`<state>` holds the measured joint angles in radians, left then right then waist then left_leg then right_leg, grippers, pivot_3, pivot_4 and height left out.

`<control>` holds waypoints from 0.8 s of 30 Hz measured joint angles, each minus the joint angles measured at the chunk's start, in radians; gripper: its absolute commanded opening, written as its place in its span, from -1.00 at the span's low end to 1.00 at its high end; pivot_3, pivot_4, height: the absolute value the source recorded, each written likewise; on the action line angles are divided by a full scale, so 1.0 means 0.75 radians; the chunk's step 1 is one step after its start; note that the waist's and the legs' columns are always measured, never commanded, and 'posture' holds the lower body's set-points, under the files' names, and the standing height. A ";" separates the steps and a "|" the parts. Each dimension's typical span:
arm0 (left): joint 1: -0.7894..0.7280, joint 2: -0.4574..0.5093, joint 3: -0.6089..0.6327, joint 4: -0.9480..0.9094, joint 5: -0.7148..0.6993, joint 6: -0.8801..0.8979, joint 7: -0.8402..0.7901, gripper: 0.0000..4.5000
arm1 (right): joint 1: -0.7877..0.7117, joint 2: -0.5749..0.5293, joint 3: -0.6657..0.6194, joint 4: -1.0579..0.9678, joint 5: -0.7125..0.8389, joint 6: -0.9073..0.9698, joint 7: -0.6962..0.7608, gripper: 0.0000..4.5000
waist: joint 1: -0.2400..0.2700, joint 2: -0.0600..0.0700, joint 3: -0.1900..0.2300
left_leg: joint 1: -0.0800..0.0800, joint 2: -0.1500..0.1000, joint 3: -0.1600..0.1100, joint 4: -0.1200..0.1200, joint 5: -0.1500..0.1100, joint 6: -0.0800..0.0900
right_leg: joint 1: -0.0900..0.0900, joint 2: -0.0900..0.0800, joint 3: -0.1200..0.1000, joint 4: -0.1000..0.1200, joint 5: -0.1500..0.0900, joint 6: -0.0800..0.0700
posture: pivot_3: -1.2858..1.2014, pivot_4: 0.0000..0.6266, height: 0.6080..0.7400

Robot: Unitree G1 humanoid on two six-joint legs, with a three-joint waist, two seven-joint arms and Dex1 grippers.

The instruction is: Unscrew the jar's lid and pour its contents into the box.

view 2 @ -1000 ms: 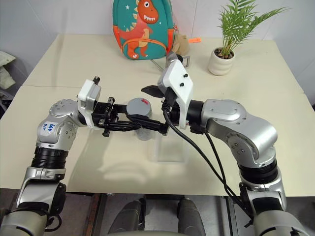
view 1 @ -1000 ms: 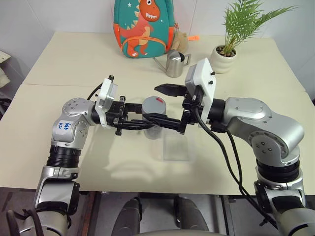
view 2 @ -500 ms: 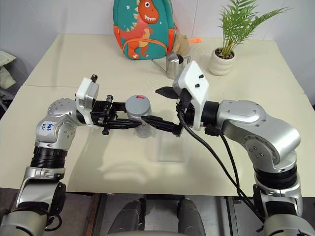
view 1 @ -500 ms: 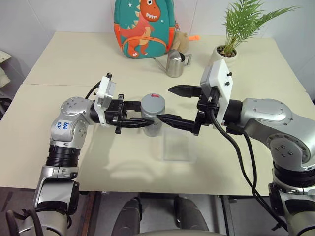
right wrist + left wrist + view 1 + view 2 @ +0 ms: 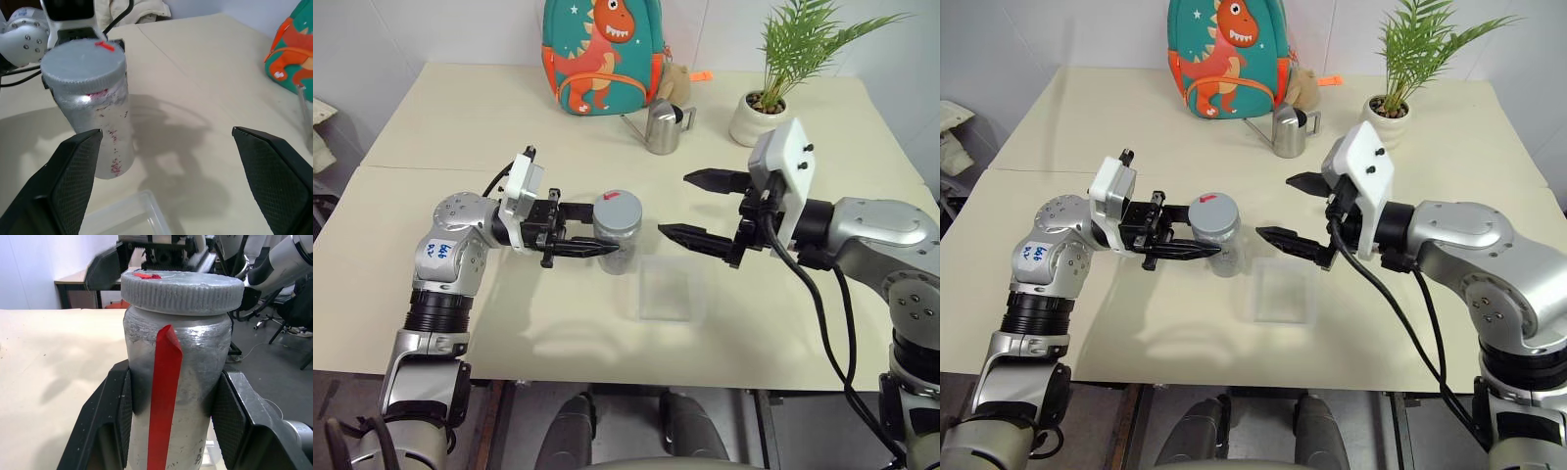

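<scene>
The whitish jar (image 5: 620, 240) is held upright above the table, its grey lid (image 5: 618, 208) with a small red mark still on top. My left gripper (image 5: 604, 243) is shut on the jar's body, one finger (image 5: 234, 421) on each side, below the lid (image 5: 182, 289). To the jar's right my right gripper (image 5: 674, 205) is open with nothing in it, apart from the jar (image 5: 100, 132) and pointing at it. The clear shallow box (image 5: 646, 311) lies on the table just in front of the jar and to its right. The contents are hidden inside the jar.
A steel spouted can (image 5: 661, 128) stands behind the jar. A dinosaur backpack (image 5: 605, 54) leans at the table's back edge. A potted plant (image 5: 759, 116) is at the back right. Bare tabletop lies to both sides.
My right gripper has drawn away from the jar's lid toward the right, staying open. The left gripper and the jar have not moved.
</scene>
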<state>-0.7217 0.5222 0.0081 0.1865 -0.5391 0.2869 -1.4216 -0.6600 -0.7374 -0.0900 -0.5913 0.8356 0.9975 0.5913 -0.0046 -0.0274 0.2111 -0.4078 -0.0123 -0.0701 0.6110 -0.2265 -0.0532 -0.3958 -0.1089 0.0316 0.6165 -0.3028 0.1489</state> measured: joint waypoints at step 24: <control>-0.078 -0.045 -0.031 0.099 0.021 -0.036 -0.030 -0.18 | -0.198 0.378 0.242 0.119 -0.017 -0.073 -0.110 0.98 | -0.004 0.000 0.000 | 0.000 0.000 0.000 0.000 0.000 0.000 | -0.001 0.001 0.000 0.002 0.000 0.000 | 0.03 -0.52 1.00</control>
<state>-0.7800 0.4884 -0.0153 0.2605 -0.5231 0.2596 -1.4445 -0.8084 -0.4542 0.0913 -0.5023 0.8228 0.9430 0.5087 -0.0077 -0.0273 0.2110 -0.4079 -0.0120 -0.0702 0.6113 -0.2264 -0.0532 -0.3966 -0.1083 0.0316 0.6183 -0.3028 0.1490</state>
